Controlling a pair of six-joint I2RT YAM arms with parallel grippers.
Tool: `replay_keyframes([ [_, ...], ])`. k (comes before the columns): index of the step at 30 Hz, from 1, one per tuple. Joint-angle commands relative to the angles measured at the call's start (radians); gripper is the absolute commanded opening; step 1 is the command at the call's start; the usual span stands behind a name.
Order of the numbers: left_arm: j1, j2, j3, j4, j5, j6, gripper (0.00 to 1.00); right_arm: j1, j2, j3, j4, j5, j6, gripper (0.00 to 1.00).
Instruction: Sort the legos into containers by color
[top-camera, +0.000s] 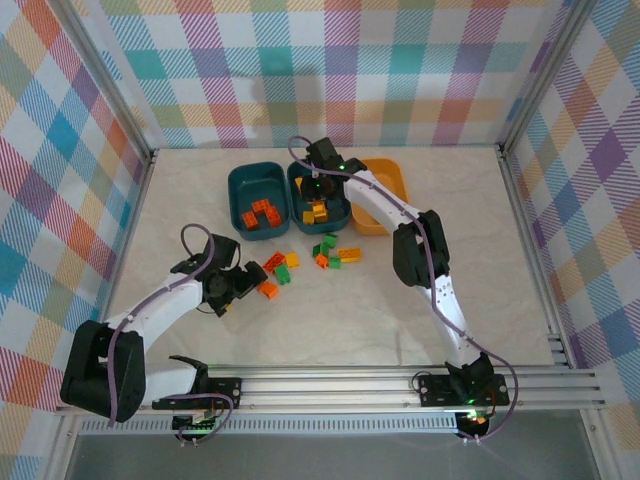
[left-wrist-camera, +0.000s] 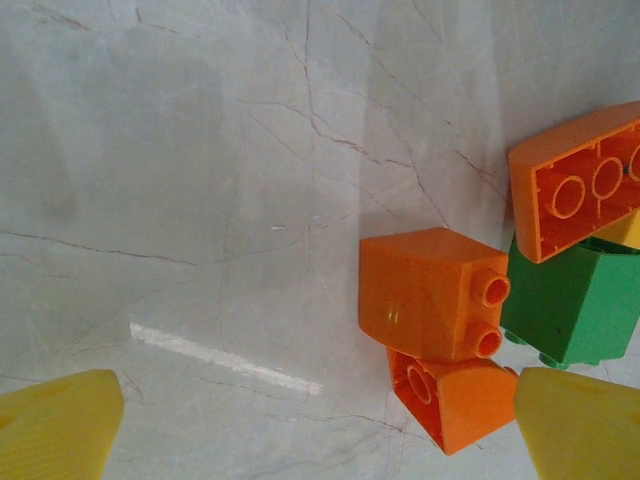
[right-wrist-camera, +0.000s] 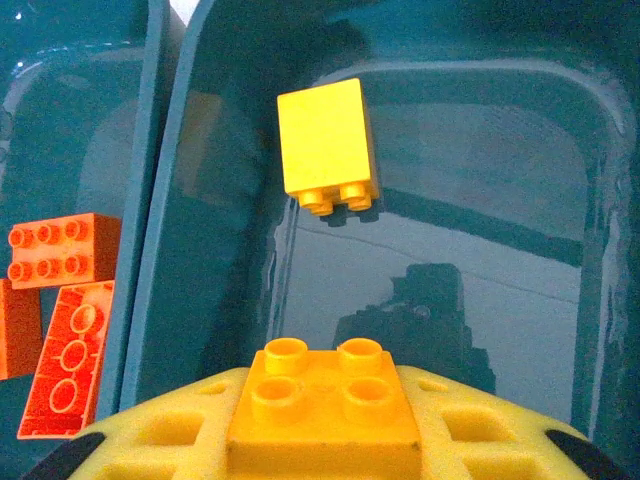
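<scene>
My right jaws pinch a yellow brick (right-wrist-camera: 325, 405) above the middle teal tub (right-wrist-camera: 450, 300); next I should release it there, while my left jaws hang spread wide over orange bricks (left-wrist-camera: 425, 295)

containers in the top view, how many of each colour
dark teal: 2 (left tub, middle tub)
orange-yellow: 1 (right tub)
total: 3
</scene>
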Motion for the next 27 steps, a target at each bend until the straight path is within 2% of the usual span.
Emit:
replay_keyframes([
  [1, -0.013, 0.004, 0.032, -0.03, 0.01, 0.024, 1.0, -0.006, 0.013, 0.015, -0.06, 0.009, -0.027, 0.27],
  [4, -0.016, 0.006, 0.032, -0.026, 0.009, 0.022, 1.0, -0.008, 0.018, 0.025, -0.05, -0.042, -0.048, 0.32],
  [11, -0.028, 0.008, 0.056, -0.042, 0.007, 0.021, 1.0, -0.007, 0.046, 0.098, -0.071, -0.08, -0.03, 0.59],
  [14, -0.03, 0.001, 0.065, -0.055, 0.005, 0.025, 1.0, -0.008, 0.03, 0.105, -0.082, -0.062, -0.033, 0.62],
  [18, -0.032, -0.015, 0.088, -0.077, 0.007, 0.037, 1.0, -0.008, -0.043, 0.077, -0.074, -0.035, -0.034, 0.62],
  [23, -0.062, -0.03, 0.112, -0.099, -0.013, 0.041, 0.99, -0.006, -0.246, -0.102, 0.015, -0.02, -0.029, 0.62],
  [27, -0.104, -0.01, 0.128, -0.12, -0.029, 0.035, 0.96, -0.005, -0.473, -0.408, 0.147, -0.006, 0.008, 0.62],
])
